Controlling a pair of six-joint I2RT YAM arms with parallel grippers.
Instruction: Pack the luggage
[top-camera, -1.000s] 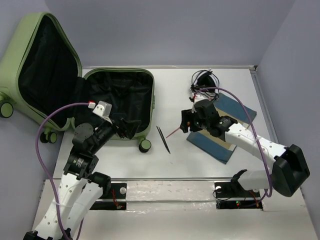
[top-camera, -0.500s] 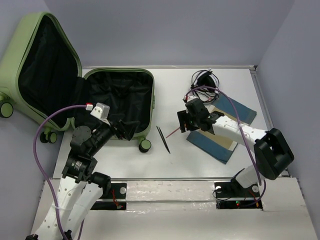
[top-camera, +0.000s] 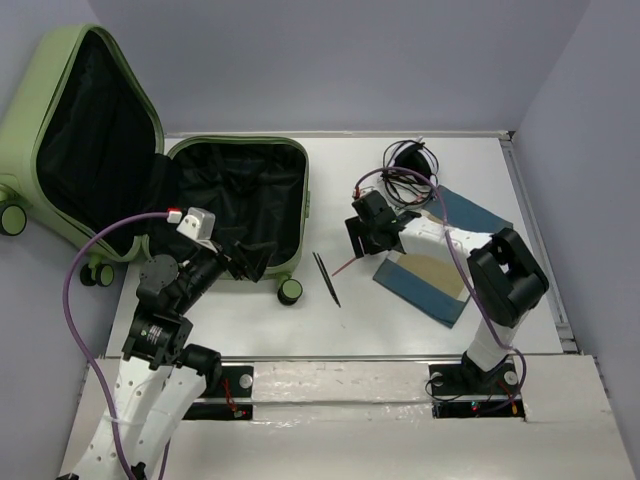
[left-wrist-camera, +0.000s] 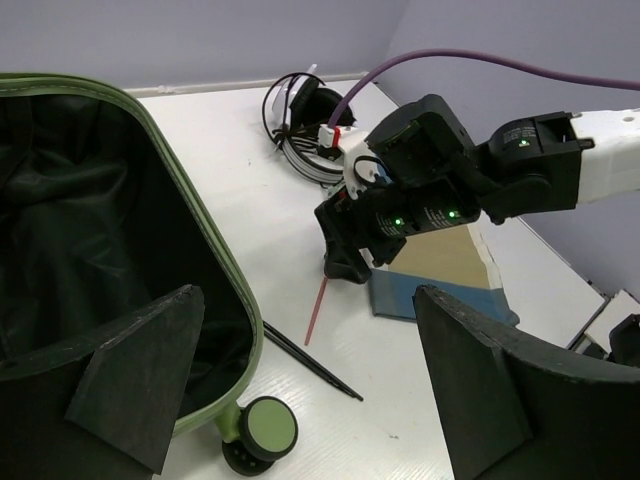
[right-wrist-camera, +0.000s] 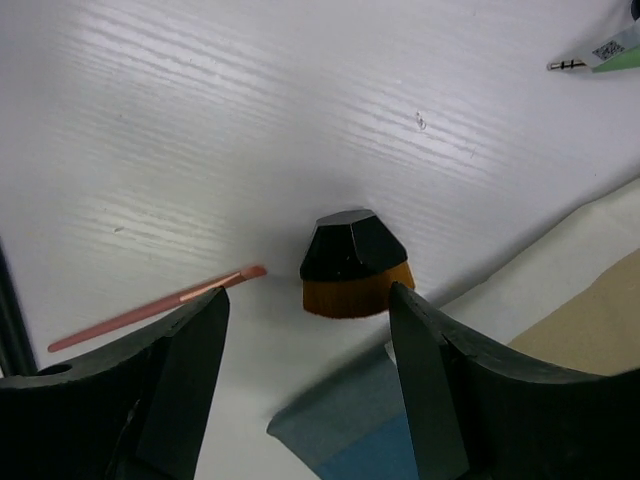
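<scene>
Luggage (top-camera: 235, 185) open; stubby brush (right-wrist-camera: 352, 262) beside blue book (top-camera: 412, 291).

The luggage (top-camera: 240, 200) lies open from above, its raised lid (top-camera: 95, 130) walling the left. Bare worktop (top-camera: 340, 190) runs between luggage and blue book (top-camera: 422, 296), crossed by a black stick (top-camera: 326, 278), a pink stick (top-camera: 347, 265) and the right end effector (top-camera: 362, 238).

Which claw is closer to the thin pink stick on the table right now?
Right. The right claw is open, right at the far end of the pink stick. The left claw is further off to its left, over the near rim of the luggage.
</scene>
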